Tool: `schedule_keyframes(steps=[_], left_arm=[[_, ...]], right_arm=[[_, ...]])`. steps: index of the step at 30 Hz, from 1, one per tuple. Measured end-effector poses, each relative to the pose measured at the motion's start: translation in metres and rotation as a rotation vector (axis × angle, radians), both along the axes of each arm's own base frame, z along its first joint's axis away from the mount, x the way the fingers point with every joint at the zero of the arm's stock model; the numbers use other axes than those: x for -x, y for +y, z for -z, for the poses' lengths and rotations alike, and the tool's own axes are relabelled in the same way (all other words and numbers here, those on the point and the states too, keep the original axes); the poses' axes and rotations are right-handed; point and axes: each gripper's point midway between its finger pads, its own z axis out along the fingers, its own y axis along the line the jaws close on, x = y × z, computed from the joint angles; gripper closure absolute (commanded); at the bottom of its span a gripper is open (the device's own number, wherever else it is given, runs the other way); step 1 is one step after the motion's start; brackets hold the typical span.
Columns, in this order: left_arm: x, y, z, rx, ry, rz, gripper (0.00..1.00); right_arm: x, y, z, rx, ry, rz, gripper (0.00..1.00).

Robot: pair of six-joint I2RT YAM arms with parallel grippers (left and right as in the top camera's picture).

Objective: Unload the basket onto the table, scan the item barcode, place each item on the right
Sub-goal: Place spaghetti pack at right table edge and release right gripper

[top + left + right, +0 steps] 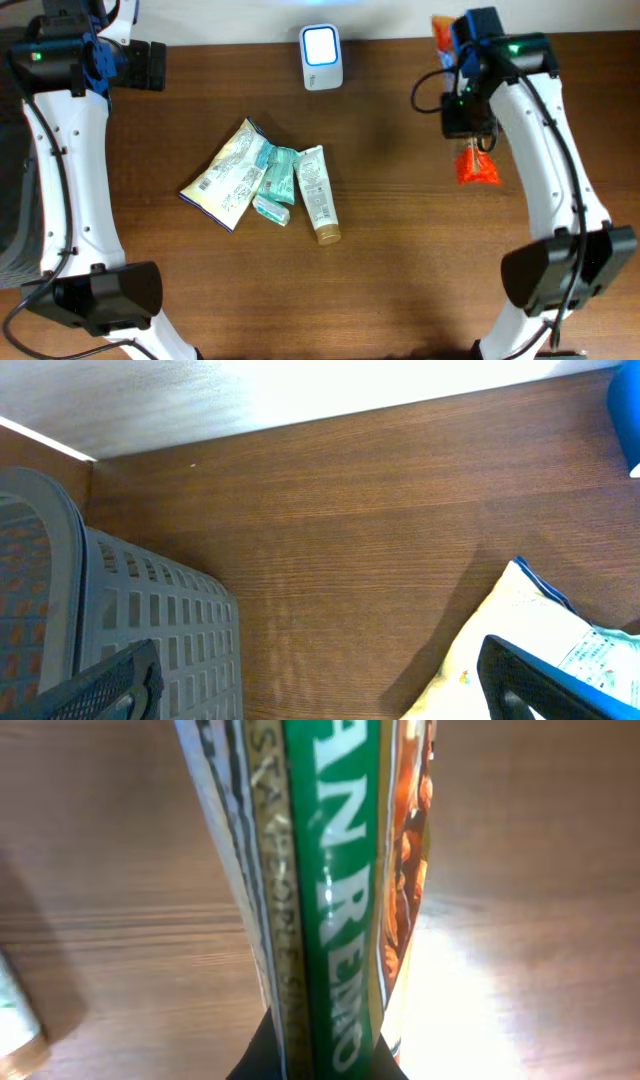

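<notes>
Snack packet (pixel 340 890) pinched in right gripper (pixel 318 1055), jaws closed tight on it, held above surface (pixel 520 840) at right side. Left gripper (pixel 320 695) spread fully, empty, beside grey basket (pixel 150 630). Pale bag (pixel 228 175), tube (pixel 317 193) lie mid-surface. Scanner (pixel 321 57) at far edge, centre.

Overhead looks straight down on the whole table (pixel 400 250). Left wrist sits high beside the basket (pixel 150 630), facing across the wood, sharing the yellow packet (pixel 510 615) with overhead. Right wrist is pressed close against a snack packet (pixel 330 870)
</notes>
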Motion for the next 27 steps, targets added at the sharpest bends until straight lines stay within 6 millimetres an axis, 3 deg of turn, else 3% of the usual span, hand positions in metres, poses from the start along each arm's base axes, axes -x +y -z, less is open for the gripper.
schedule_keyframes(steps=[5, 6, 8, 9, 13, 15, 18, 20, 22, 27], left_arm=[[0.000, 0.000, 0.000, 0.001, 0.000, 0.001, 0.01], [0.000, 0.000, 0.000, 0.001, 0.001, 0.001, 0.01], [0.000, 0.000, 0.000, 0.000, 0.001, 0.001, 0.01], [0.000, 0.000, 0.000, 0.000, 0.002, 0.000, 0.01], [0.000, 0.000, 0.000, 0.000, 0.001, 0.000, 0.01], [0.000, 0.000, 0.000, 0.000, 0.002, 0.000, 0.01], [0.000, 0.000, 0.000, 0.000, 0.001, 0.000, 0.01], [0.000, 0.000, 0.000, 0.000, 0.001, 0.000, 0.01], [0.000, 0.000, 0.000, 0.000, 0.001, 0.001, 0.01], [0.000, 0.000, 0.000, 0.000, 0.000, 0.000, 0.01]], right_arm=[[0.036, -0.067, 0.080, -0.012, 0.197, 0.215, 0.96], [0.045, -0.081, 0.097, -0.011, 0.220, 0.264, 0.89], [0.059, -0.098, 0.131, -0.014, 0.250, 0.327, 0.55], [0.068, -0.103, 0.146, -0.013, 0.269, 0.350, 0.44], [0.070, -0.103, 0.153, -0.013, 0.266, 0.357, 0.41], [0.065, -0.094, 0.140, -0.072, 0.266, 0.346, 0.41], [0.023, -0.058, 0.097, -0.315, 0.137, 0.241, 0.41], [0.008, -0.034, 0.080, -0.442, 0.080, 0.164, 0.41], [0.005, -0.013, 0.074, -0.513, 0.071, 0.109, 0.42], [-0.012, 0.109, 0.061, -0.621, 0.007, -0.165, 0.47]])
